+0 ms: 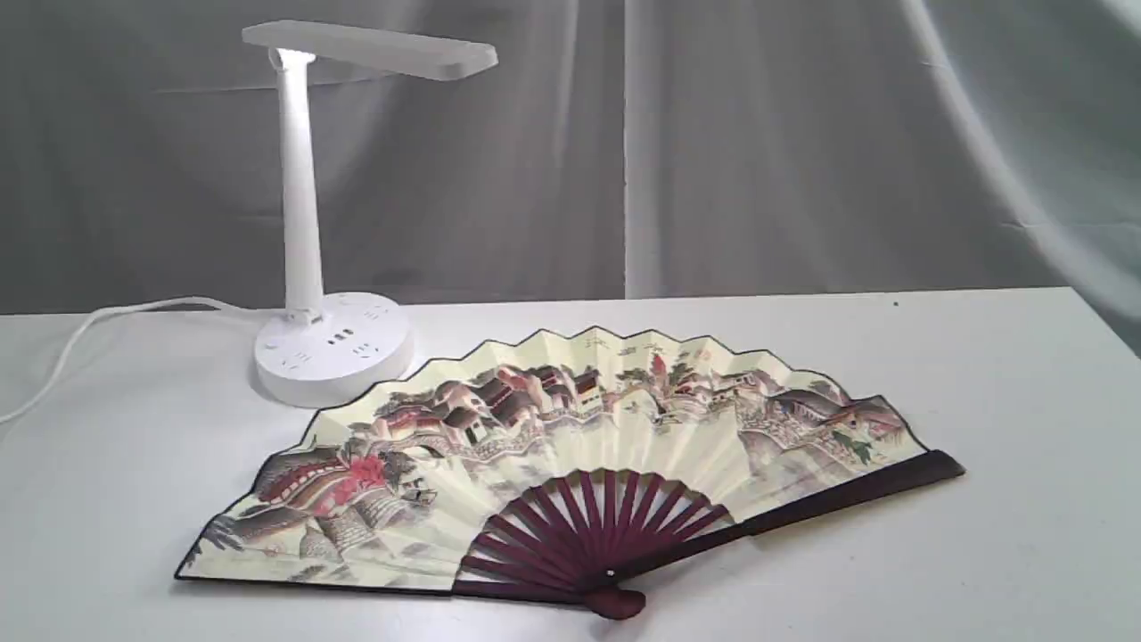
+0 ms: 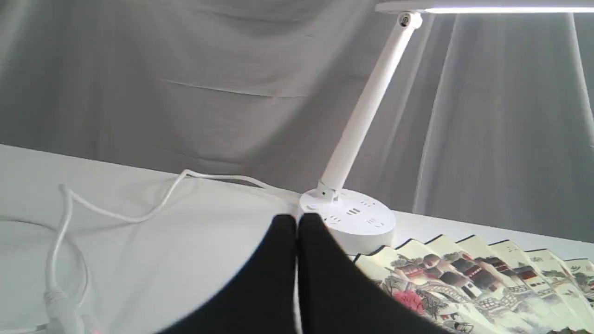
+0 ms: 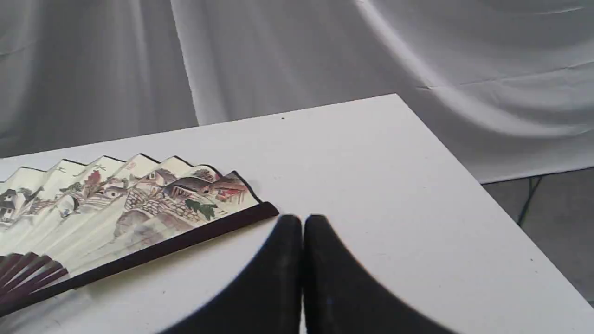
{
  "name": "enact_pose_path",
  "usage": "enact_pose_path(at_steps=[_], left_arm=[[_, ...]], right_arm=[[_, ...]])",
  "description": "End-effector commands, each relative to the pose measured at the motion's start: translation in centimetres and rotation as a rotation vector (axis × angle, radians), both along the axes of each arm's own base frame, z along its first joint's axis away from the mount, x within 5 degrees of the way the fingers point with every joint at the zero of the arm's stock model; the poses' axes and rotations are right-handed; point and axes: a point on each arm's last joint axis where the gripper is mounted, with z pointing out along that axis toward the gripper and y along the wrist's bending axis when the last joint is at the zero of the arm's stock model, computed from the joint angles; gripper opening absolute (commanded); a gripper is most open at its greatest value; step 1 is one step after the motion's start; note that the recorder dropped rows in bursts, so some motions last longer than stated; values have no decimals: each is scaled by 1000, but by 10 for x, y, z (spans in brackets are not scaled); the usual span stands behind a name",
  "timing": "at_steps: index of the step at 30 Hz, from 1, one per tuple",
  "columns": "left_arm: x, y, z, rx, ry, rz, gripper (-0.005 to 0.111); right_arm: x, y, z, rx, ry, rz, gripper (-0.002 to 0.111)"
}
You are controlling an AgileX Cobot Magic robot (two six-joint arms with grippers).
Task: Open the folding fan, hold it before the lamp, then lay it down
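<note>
The folding fan lies fully spread and flat on the white table, painted side up, its maroon ribs meeting at the pivot near the front edge. Just behind its left half stands the white lamp, lit, with its round socket base right against the fan's rear edge. Neither arm shows in the exterior view. In the left wrist view my left gripper is shut and empty, raised off the table near the lamp base and the fan. My right gripper is shut too, holding nothing, beside the tip of the fan's dark guard.
The lamp's white cord trails off to the left and loops over the table. The table's right edge drops to the floor. Grey cloth hangs behind the whole scene.
</note>
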Motion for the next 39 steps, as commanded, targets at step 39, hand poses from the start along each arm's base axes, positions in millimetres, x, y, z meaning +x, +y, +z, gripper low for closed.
enact_pose_path(at_steps=[39], left_arm=[[-2, 2, -18, 143, 186, 13, 0]], right_arm=[[0, -1, 0, 0, -8, -10, 0]])
